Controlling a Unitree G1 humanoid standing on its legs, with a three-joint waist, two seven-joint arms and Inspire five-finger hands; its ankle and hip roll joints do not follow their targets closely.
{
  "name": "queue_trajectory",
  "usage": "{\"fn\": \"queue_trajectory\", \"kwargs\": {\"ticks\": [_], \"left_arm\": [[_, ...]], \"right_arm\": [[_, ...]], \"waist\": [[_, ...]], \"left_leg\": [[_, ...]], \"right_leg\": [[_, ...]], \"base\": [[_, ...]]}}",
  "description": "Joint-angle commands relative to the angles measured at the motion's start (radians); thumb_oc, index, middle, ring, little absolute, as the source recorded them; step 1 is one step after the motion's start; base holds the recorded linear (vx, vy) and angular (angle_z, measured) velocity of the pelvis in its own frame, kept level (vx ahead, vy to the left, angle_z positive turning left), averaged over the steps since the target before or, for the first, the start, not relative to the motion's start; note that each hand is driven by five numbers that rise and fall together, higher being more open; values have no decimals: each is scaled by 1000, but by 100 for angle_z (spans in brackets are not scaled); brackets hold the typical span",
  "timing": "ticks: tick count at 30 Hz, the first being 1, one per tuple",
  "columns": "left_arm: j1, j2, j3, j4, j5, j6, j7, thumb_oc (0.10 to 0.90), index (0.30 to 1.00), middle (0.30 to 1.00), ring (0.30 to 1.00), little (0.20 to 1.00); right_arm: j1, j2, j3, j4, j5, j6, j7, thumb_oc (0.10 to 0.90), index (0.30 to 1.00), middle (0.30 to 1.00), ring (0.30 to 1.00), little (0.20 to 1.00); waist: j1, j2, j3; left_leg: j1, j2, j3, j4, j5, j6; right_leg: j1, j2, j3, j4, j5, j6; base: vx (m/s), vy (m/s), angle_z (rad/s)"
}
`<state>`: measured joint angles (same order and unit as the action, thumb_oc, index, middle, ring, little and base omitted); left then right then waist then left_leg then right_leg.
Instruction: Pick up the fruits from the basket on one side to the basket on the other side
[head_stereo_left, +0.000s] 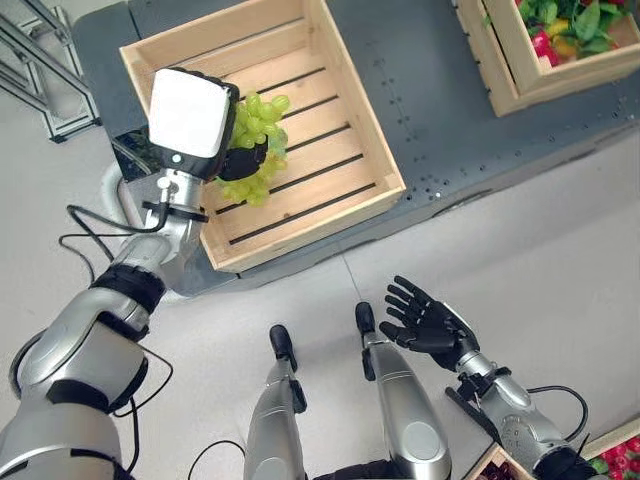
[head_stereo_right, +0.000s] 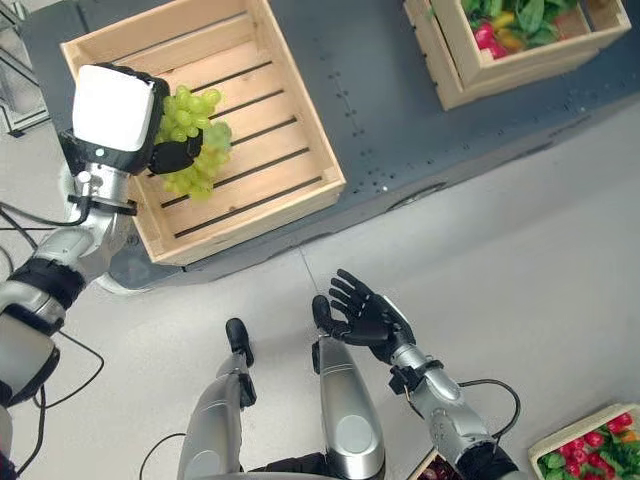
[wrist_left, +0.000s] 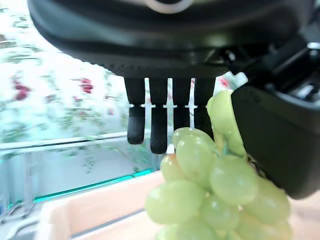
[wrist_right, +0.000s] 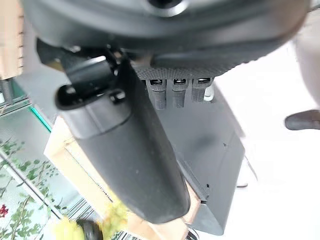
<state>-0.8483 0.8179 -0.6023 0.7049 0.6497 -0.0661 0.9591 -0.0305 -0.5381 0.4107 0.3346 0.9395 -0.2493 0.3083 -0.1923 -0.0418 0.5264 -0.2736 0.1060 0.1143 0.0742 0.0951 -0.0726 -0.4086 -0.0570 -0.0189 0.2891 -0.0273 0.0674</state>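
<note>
A bunch of green grapes (head_stereo_left: 255, 125) hangs over the empty slatted wooden crate (head_stereo_left: 368, 105) on the left. My left hand (head_stereo_left: 243, 158) is shut on the bunch, thumb and fingers pinching it from the side. In the left wrist view the grapes (wrist_left: 215, 195) sit against the thumb, with the fingers (wrist_left: 160, 130) just beyond them. My right hand (head_stereo_left: 430, 322) floats high over the pale floor, open with its fingers spread and holding nothing. At the far right stands a second wooden crate (head_stereo_left: 575, 72) with mixed fruit and green leaves (head_stereo_left: 570, 25).
Both crates rest on a dark grey platform (head_stereo_left: 450, 100) whose front edge runs diagonally across the view. Another crate (head_stereo_right: 570, 432) with red fruit sits on the floor at the lower right. Metal frame bars (head_stereo_left: 40, 50) stand at the upper left.
</note>
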Motion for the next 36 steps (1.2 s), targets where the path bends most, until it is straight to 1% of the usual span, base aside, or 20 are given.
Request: {"fn": "queue_trajectory", "kwargs": {"ticks": [1,2,3,5,6,7,9,10,13,14,18,21,23,24,25,27,28,32,34,36], "left_arm": [[89,38,202,-175,-148,-166,127,400,300,300,300,300],[141,24,249,-222,-160,-190,115,400,300,300,300,300],[198,7,289,-267,-194,-238,113,400,300,300,300,300],[289,-29,361,-358,-216,-272,64,400,300,300,300,300],[329,-44,391,-403,-223,-282,32,400,300,300,300,300],[400,-75,435,-486,-264,-318,-23,400,300,300,300,300],[457,-99,469,-539,-325,-357,-82,400,300,300,300,300],[471,-105,477,-549,-362,-385,-105,400,300,300,300,300],[526,-125,506,-613,-440,-413,-195,400,300,300,300,300],[553,-132,519,-642,-474,-424,-235,400,300,300,300,300],[594,-148,537,-707,-537,-441,-328,400,300,300,300,300],[603,-155,542,-724,-582,-451,-373,400,300,300,300,300],[612,-169,546,-742,-635,-463,-422,400,300,300,300,300],[614,-187,547,-757,-698,-476,-472,400,300,300,300,300],[614,-187,547,-757,-698,-476,-472,400,300,300,300,300],[607,-223,527,-790,-775,-472,-547,400,300,300,300,300],[607,-223,527,-790,-776,-472,-548,400,300,300,300,300],[580,-273,461,-849,-850,-440,-618,400,300,300,300,300],[558,-299,419,-863,-897,-432,-666,400,300,300,300,300],[547,-308,402,-871,-923,-431,-694,400,300,300,300,300]], "right_arm": [[72,2,-95,-145,-38,-113,-34,800,900,900,900,900],[87,3,-114,-161,-55,-121,-38,800,900,900,900,900],[102,4,-133,-189,-70,-126,-50,800,900,900,900,900],[125,3,-175,-233,-85,-111,-59,800,900,900,900,900],[138,0,-197,-260,-91,-96,-62,800,900,900,900,900],[162,-5,-238,-312,-115,-66,-70,800,900,900,900,900],[188,-17,-278,-353,-126,-30,-53,800,900,900,900,900],[199,-23,-293,-362,-121,-22,-32,800,900,900,900,900],[239,-46,-351,-418,-72,30,43,800,900,900,900,900],[255,-56,-380,-440,-41,46,95,800,900,900,900,900],[286,-67,-441,-516,-3,82,174,800,900,900,900,900],[284,-73,-462,-538,20,80,202,800,900,900,900,900],[273,-67,-480,-557,42,57,231,800,900,900,900,900],[258,-59,-489,-572,37,37,250,800,900,900,900,900],[258,-59,-489,-572,37,37,250,800,900,900,900,900],[199,-38,-466,-591,12,39,251,800,900,900,900,900],[198,-38,-466,-591,12,39,251,800,900,900,900,900],[76,-10,-357,-642,-18,71,192,800,900,900,900,900],[-3,16,-277,-639,-7,75,154,800,900,900,900,900],[-33,33,-245,-639,-23,72,135,800,900,900,900,900]], "waist": [[12,-14,-142],[16,-16,-156],[21,-17,-172],[28,-21,-202],[31,-22,-216],[35,-23,-241],[37,-21,-266],[37,-21,-275],[38,-22,-309],[38,-22,-325],[38,-20,-371],[38,-18,-390],[39,-16,-404],[40,-14,-413],[40,-14,-413],[48,-7,-427],[48,-7,-426],[77,4,-442],[97,10,-446],[105,11,-447]], "left_leg": [[13,-23,-8,18,-65,13],[32,-24,-13,3,-64,14],[51,-25,-16,-14,-62,14],[90,-26,-24,-42,-61,16],[108,-26,-25,-56,-61,17],[137,-25,-28,-79,-58,17],[169,-24,-26,-104,-55,19],[179,-24,-25,-110,-55,20],[217,-21,-19,-129,-57,21],[237,-19,-14,-138,-57,21],[279,-18,-4,-154,-65,23],[297,-17,2,-159,-71,24],[309,-17,6,-161,-76,22],[317,-17,8,-161,-83,22],[317,-17,8,-161,-83,22],[334,-17,13,-161,-91,25],[334,-17,13,-161,-91,25],[349,-18,4,-161,-99,25],[361,-17,0,-160,-104,24],[365,-16,-3,-160,-106,23]], "right_leg": [[110,-1,-17,-164,41,-8],[132,-3,-20,-179,43,-6],[154,-4,-24,-194,44,-3],[193,-7,-27,-216,45,1],[212,-8,-27,-230,47,4],[240,-11,-27,-251,52,10],[270,-11,-27,-264,53,15],[280,-11,-29,-267,52,17],[315,-14,-31,-278,50,23],[333,-15,-31,-287,51,26],[375,-19,-31,-309,53,34],[392,-21,-32,-321,55,37],[407,-25,-29,-338,61,41],[415,-27,-25,-347,64,44],[415,-27,-25,-347,64,44],[432,-32,-23,-359,68,49],[433,-32,-23,-360,68,49],[454,-37,-26,-370,69,54],[466,-41,-33,-369,66,55],[473,-43,-36,-371,66,57]], "base": [[15,4,12],[17,5,18],[23,5,18],[60,15,13],[87,40,8],[59,42,5],[51,58,5],[43,56,2],[47,40,1],[66,37,-4],[65,26,-1],[43,24,-3],[21,29,-8],[9,19,-14],[24,30,-20],[29,24,-13],[26,17,-9],[42,14,-2],[57,8,1],[45,0,1]]}}
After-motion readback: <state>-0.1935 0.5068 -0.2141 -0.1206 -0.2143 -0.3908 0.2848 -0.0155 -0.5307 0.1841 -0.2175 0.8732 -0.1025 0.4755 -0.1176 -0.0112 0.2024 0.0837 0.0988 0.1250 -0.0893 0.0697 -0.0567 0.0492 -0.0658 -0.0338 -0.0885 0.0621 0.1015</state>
